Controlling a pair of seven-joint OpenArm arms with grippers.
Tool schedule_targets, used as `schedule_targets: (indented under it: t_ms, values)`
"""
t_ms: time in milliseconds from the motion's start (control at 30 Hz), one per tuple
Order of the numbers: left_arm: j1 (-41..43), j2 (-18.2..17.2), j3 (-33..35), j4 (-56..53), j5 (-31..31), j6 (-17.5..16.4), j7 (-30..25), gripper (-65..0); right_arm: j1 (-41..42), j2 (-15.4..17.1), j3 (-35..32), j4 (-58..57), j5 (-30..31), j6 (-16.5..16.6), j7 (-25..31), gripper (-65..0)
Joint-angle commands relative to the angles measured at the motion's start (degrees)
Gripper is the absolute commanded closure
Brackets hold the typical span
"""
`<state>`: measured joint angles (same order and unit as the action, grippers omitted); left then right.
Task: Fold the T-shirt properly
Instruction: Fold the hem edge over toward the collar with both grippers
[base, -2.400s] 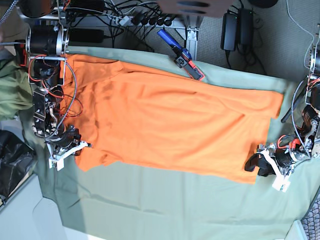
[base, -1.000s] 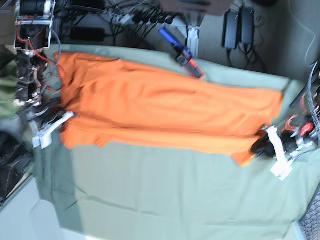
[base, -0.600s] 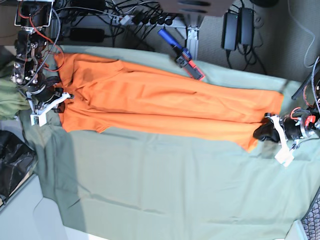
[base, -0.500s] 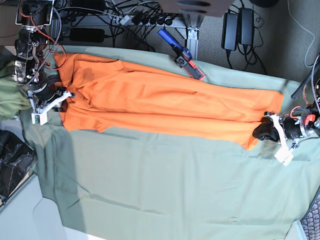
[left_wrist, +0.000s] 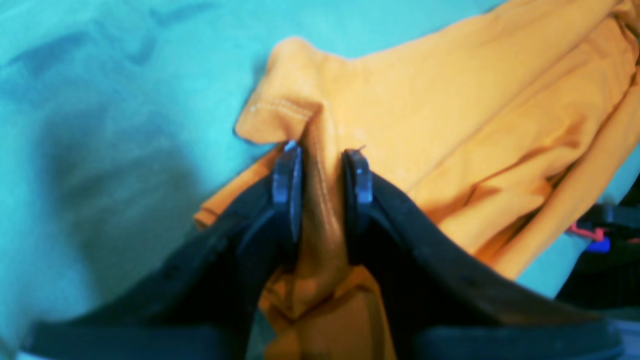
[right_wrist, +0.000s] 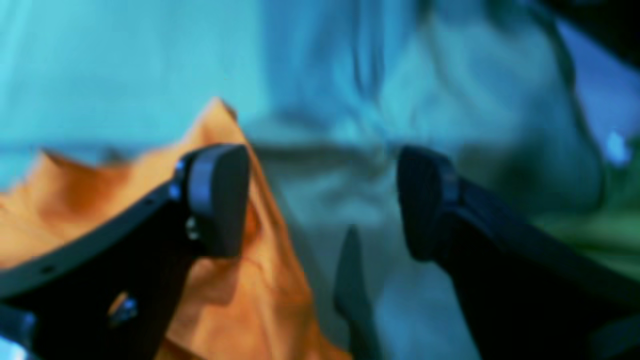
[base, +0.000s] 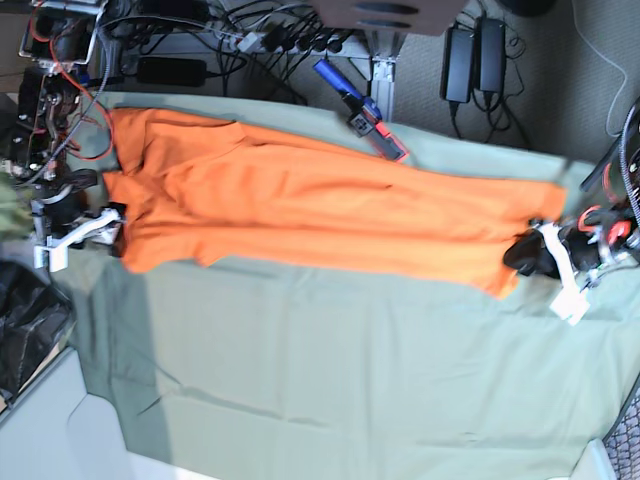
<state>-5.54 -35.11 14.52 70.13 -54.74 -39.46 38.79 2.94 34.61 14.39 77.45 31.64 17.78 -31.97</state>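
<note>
The left tool (left_wrist: 322, 165) has its two dark pads nearly closed, pinching a stitched hem fold of the plain bright orange short-sleeved T-shirt (base: 320, 215); in the base view this tool (base: 532, 255) sits at the shirt's right end. The right tool (right_wrist: 320, 200) stands wide open, one pad touching the orange fabric's edge, nothing between the pads; in the base view it (base: 70, 228) lies just beside the shirt's left end.

The T-shirt lies stretched lengthwise as a long band along the far part of the pale sage green cloth (base: 340, 380) that covers the tabletop.

The step in hand appears to be finishing a lengthwise fold: one side is let go, the other is held. Next, the left tool likely needs to keep its hold while the open right tool returns to the shirt's left end and closes again.

Counted: one T-shirt, one green cloth, two tools, one blue and red handled implement (base: 362, 110) at the far edge.
</note>
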Motion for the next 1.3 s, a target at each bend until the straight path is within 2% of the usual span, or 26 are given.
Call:
schedule_targets:
  t_ms: [0,200,433,767,800,900,933,967,1100,1200,1267]
  values:
    - [-0.6,-0.9,-0.4,0.7,-0.2,-0.5,0.0,-17.6,1.6,1.0,0.1,0.3,0.3,4.8,1.3,-44.5]
    - [-0.6,-0.9,-0.4,0.7,-0.2,-0.5,0.1,-17.6,5.2,-1.4,-2.3,-3.2,0.3,4.9,1.4,-44.5]
    - [-0.6,-0.9,-0.4,0.7,-0.2,-0.5,0.0,-17.6,5.3,-3.4,-6.4,-5.7,0.3,5.0,3.1,-44.5]
    - [-0.6,-0.9,-0.4,0.7,-0.2,-0.5,0.1,-17.6,8.5,-6.2,-6.7,-5.7,-0.7,5.4,3.7,-44.1]
    - [-0.6,-0.9,-0.4,0.7,-0.2,-0.5,0.1,-17.6,8.5,-6.3,-6.7,-5.7,-0.7,5.4,3.7,-40.4]
    - [-0.7,-0.9,-0.4,0.7,-0.2,-0.5,0.0,-17.6,8.4,-6.2,-6.6,-5.7,-1.8,5.4,3.6,-18.4]
    - [-0.7,-0.9,-0.4,0.7,-0.2,-0.5,0.0,-17.6,8.4,-6.2,-6.6,-5.7,-2.6,5.4,3.7,-13.2]
    - [-0.6,-0.8,-0.4,0.7,-0.3,-0.5,0.0,-17.6,8.4,-6.2,-6.6,-5.7,-3.2,5.4,3.7,-10.9]
    - [-0.6,-0.5,-0.4,0.7,-0.3,-0.5,0.0,-17.6,7.8,-6.2,-6.6,-5.7,-4.2,5.2,3.7,-10.3]
    - [-0.7,-0.3,-0.4,0.7,-0.3,-0.5,0.0,-17.6,7.8,-6.2,-6.6,-5.7,-4.2,5.2,3.7,0.0]
    - [-0.6,-0.1,-0.4,0.7,-0.3,-0.5,0.0,-17.6,7.8,-6.2,-6.6,-5.7,-4.2,5.2,3.7,0.0]
